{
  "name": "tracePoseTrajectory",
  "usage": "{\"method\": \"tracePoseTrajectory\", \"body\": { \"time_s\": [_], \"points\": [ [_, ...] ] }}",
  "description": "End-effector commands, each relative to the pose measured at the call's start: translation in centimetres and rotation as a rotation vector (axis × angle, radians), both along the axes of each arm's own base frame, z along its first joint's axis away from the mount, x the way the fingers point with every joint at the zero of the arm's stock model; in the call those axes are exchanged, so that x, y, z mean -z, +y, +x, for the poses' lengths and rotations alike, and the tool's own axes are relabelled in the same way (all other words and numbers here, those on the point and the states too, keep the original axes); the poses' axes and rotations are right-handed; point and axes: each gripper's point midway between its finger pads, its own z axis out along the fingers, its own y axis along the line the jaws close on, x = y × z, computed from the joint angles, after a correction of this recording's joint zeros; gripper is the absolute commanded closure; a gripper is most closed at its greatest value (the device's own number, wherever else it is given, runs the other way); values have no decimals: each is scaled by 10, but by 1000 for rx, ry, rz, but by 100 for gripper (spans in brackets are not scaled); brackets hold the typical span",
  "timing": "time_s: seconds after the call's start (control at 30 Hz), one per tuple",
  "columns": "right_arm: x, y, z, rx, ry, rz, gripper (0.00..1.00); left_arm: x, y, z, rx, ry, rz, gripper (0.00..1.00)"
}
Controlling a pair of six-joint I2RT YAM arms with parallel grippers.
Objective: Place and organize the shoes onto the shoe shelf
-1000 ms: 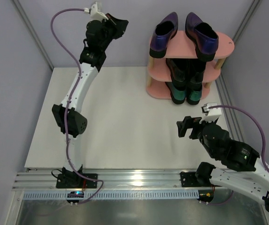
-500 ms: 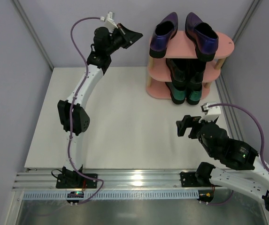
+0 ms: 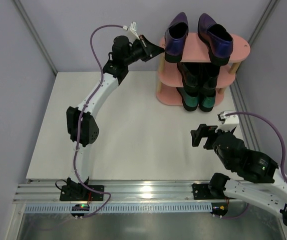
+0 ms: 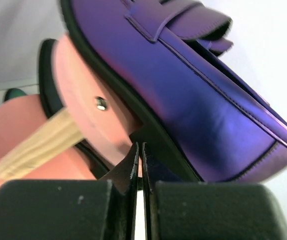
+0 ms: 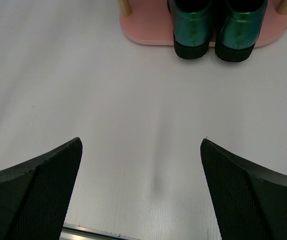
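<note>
Left claw (image 4: pixel 139 165) clenched, empty, tips just beside the heel of the purple loafer (image 4: pixel 193 100) on the shoe shelf (image 3: pixel 241 47), top board. Right claw (image 5: pixel 140 142) spread above tabletop (image 5: pixel 133 100). We judge the loafer stiff, glossy, slippery: push at heel.

White arms (image 3: pixel 96 95), black joints (image 3: pixel 81 128), purple cables (image 3: pixel 93 39) — right claw (image 5: pixel 140 143) with black mesh-textured fingers (image 5: pixel 38 195).

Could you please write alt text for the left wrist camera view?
The closed left gripper points at the heel of a purple shoe resting on the pink shelf. A pale wooden post slants below, at left.
</note>
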Motion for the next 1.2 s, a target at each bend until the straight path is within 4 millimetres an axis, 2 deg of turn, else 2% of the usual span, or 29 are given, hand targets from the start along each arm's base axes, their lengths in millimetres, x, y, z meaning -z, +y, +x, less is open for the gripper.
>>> {"method": "tracePoseTrajectory", "body": {
  "time_s": [0.0, 0.23, 0.3, 0.37, 0.4, 0.43, 0.47, 0.5, 0.53, 0.6, 0.7, 0.73, 0.77, 0.97, 1.0, 1.17],
  "points": [
    [-11, -6, 0, 25, -25, 34, 0, -49, -23, -49, 105, -119, -27, 100],
    [-14, -9, -1, 32, -33, 40, 0, -37, -31, -59, 109, -107, 7, 100],
    [-14, -9, -2, 33, -32, 40, 0, -32, -30, -58, 102, -94, 16, 100],
    [-13, -10, -2, 32, -29, 41, 0, -37, -24, -53, 52, -117, 35, 100],
    [-14, -10, -3, 33, -30, 43, 0, -30, -20, -52, 27, -97, 69, 99],
    [-13, -11, -3, 37, -29, 44, 0, -41, -13, -55, -3, -117, 76, 100],
    [-14, -13, -3, 40, -32, 46, 0, -43, -1, -45, -90, -136, 107, 100],
    [-14, -14, -4, 42, -31, 47, 0, -45, 5, -44, -127, -141, 124, 100],
    [-14, -15, -4, 43, -34, 49, 0, -55, 16, -47, -173, -157, 133, 100],
    [-15, -18, -5, 50, -36, 48, 0, -65, 35, -40, -286, -189, 161, 99],
    [-17, -19, -5, 53, -43, 47, 0, -80, 50, -34, -367, -228, 179, 100],
    [-17, -19, -5, 55, -43, 44, 0, -97, 54, -37, -375, -247, 171, 100],
    [-18, -19, -5, 54, -43, 46, 0, -88, 50, -25, -372, -232, 187, 100],
    [-19, -18, -6, 47, -38, 49, 0, -88, 42, -1, -374, -219, 169, 100],
    [-21, -18, -6, 49, -41, 54, 0, -76, 38, 7, -373, -202, 176, 100],
    [-23, -21, -8, 48, -36, 52, 0, -56, 26, 22, -328, -160, 131, 100]
  ]
}}
